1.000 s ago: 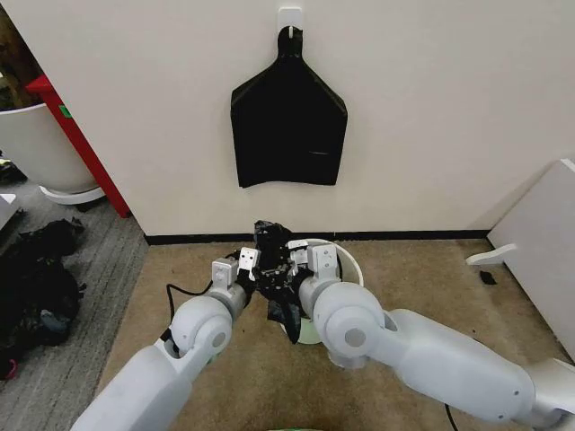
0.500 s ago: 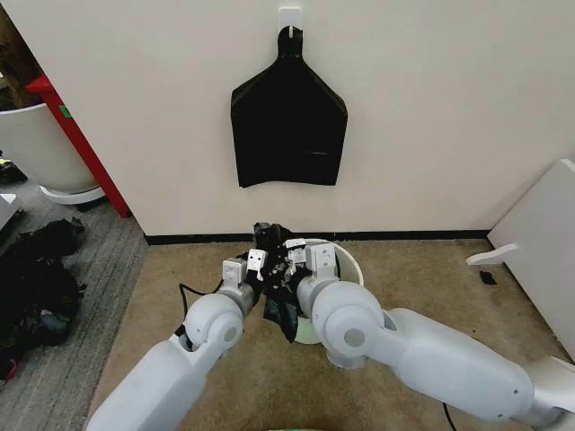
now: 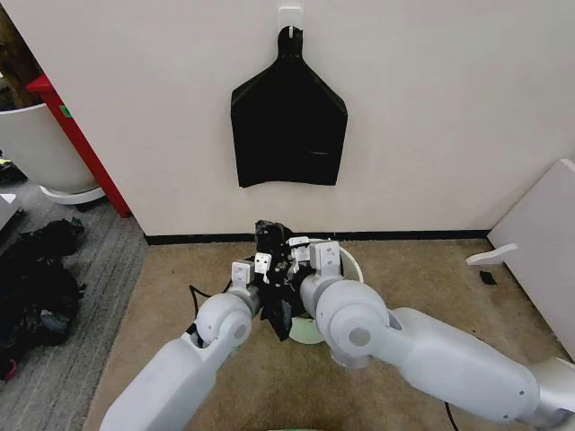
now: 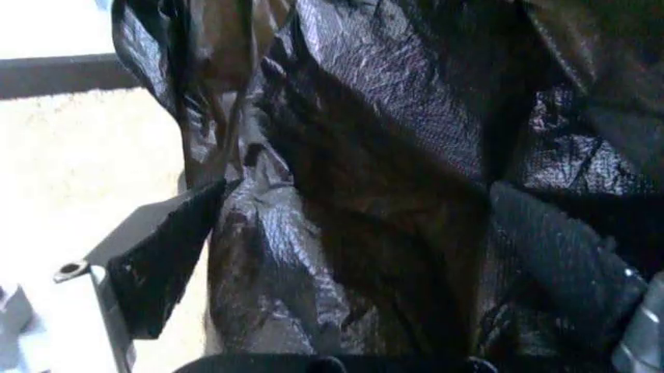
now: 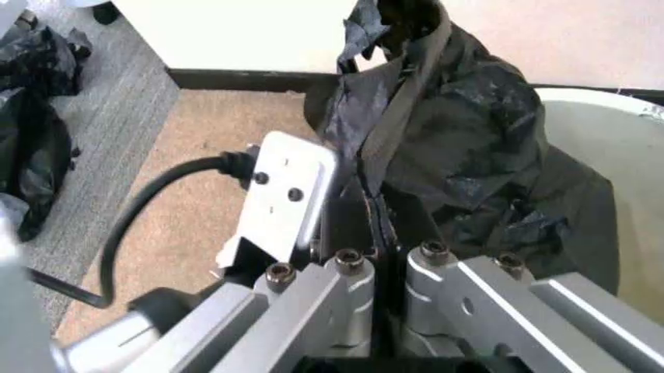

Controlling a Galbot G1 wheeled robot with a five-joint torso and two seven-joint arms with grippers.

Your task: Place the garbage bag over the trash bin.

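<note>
Garbage bag bunches between both grippers, covering trash bin.

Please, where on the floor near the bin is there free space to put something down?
Bare tan carpet lies right of the trash bin, up to the white panel, and left of the left hand, up to the grey carpet. It is crowded at the bin, where both hands are at the garbage bag; right hand.

Crinkly glossy plastic garbage bag, smooth white trash bin
</note>
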